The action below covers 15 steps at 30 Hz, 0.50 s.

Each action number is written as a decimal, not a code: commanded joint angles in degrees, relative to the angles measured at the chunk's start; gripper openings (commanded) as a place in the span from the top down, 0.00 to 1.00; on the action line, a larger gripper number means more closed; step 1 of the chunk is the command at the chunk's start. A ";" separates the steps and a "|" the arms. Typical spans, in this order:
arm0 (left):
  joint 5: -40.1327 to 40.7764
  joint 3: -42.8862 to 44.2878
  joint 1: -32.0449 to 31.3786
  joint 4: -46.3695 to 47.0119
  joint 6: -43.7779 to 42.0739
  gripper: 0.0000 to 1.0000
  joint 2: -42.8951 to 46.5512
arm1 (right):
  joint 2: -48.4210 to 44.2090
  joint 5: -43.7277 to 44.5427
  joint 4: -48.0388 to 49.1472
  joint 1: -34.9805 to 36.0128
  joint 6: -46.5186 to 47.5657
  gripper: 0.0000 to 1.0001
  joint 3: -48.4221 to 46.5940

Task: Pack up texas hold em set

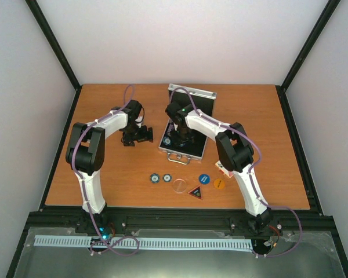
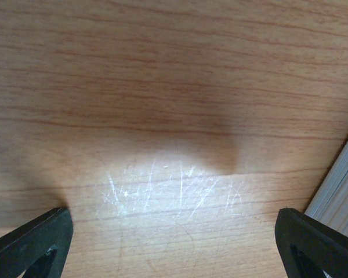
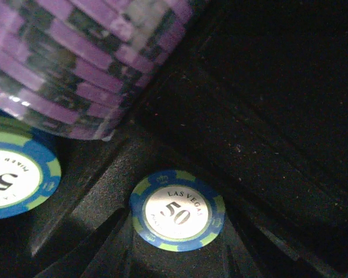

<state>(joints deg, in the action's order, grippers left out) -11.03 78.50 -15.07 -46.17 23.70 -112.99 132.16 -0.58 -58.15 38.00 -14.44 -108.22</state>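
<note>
Where arm (image 1: 209, 123) blocks, purple chips (image 3: 69, 63), blue chip (image 3: 177, 211)

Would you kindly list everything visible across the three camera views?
table: one, brown wood, beneath everything.
case: one, silver with black lining, open, centre of table.
purple chips: one row, count unclear, purple and dark, in the case.
blue 50 chips: two, blue with green marks, flat on the case lining.
loose chips: two, blue-rimmed, on the table in front of the case.
clear disc: one, translucent, right of them.
triangular button: one, red and black, beside the disc.
blue round button: one, farther right.
orange round button: one, rightmost.
left gripper: one, black, open over bare table.
right gripper: one, black, inside the case.
</note>
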 commanded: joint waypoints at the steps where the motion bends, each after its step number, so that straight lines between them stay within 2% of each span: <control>1: -0.06 -0.33 0.83 -0.27 -0.85 0.01 -0.87 | 3.35 0.41 2.54 0.06 -0.35 0.64 2.53; 12: -0.16 0.09 0.83 -0.30 -0.82 0.01 -0.96 | 0.94 2.95 1.13 0.06 0.88 0.69 1.71; 15: -0.16 0.16 0.83 -0.21 -0.84 0.01 -1.00 | -0.12 3.41 0.33 0.06 1.16 0.77 0.81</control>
<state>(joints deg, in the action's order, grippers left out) -11.16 78.50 -14.87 -46.22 23.68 -112.97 131.52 0.73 -57.19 37.76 -14.35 -107.85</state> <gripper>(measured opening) 0.986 0.267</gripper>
